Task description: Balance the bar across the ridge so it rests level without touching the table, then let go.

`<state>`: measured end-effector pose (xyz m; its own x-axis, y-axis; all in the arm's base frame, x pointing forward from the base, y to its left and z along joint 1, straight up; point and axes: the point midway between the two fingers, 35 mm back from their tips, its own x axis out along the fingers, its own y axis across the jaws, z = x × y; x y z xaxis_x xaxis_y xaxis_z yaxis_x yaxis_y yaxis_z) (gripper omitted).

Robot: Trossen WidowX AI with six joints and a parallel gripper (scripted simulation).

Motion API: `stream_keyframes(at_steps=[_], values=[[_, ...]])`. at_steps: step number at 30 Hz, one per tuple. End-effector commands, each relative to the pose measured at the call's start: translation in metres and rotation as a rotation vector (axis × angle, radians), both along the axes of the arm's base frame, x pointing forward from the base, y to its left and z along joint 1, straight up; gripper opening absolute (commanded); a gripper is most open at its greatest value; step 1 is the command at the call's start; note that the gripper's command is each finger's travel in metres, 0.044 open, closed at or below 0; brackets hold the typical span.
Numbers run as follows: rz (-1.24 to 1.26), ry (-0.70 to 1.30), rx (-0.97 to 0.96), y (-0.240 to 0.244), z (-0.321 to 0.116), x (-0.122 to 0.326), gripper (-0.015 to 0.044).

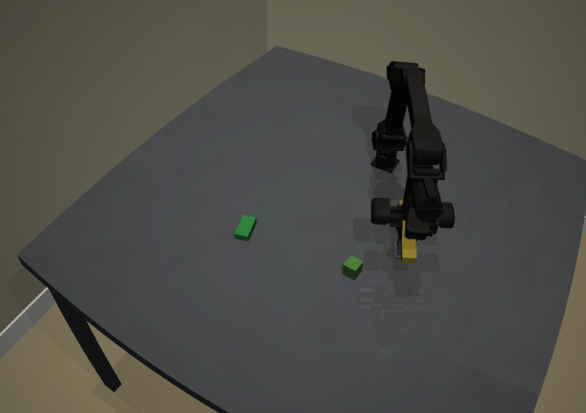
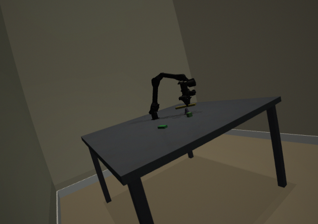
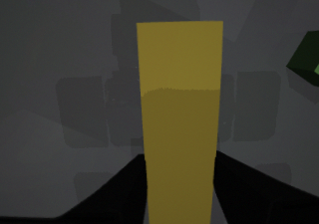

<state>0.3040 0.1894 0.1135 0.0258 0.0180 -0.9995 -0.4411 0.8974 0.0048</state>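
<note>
Bar (image 2: 185,106), yellow and long, is hanging roughly level in the air just above the small grey ridge (image 2: 187,111), not touching the table (image 2: 231,113). Gripper (image 2: 188,102) is clamping it near the middle, fingers partly closed around its width, arm reaching straight down. Green cube (image 1: 352,266) is sitting just beside the ridge; flat green block (image 1: 244,226) is lying well apart.

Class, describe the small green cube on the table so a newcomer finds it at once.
Start at the black robot arm on the dark table. Its jaws grip a yellow bar; the green cube sits just beside the bar's near end. Unlike the flat green block farther away, it is chunky and square.
</note>
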Motion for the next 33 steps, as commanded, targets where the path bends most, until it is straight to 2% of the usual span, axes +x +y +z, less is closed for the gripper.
stream_keyframes(at_steps=[1, 33], values=[[-0.004, -0.002, -0.001, -0.0001, -0.0004, 0.0004, 0.0], [-0.004, -0.002, -0.001, -0.0001, -0.003, 0.0004, 0.0]])
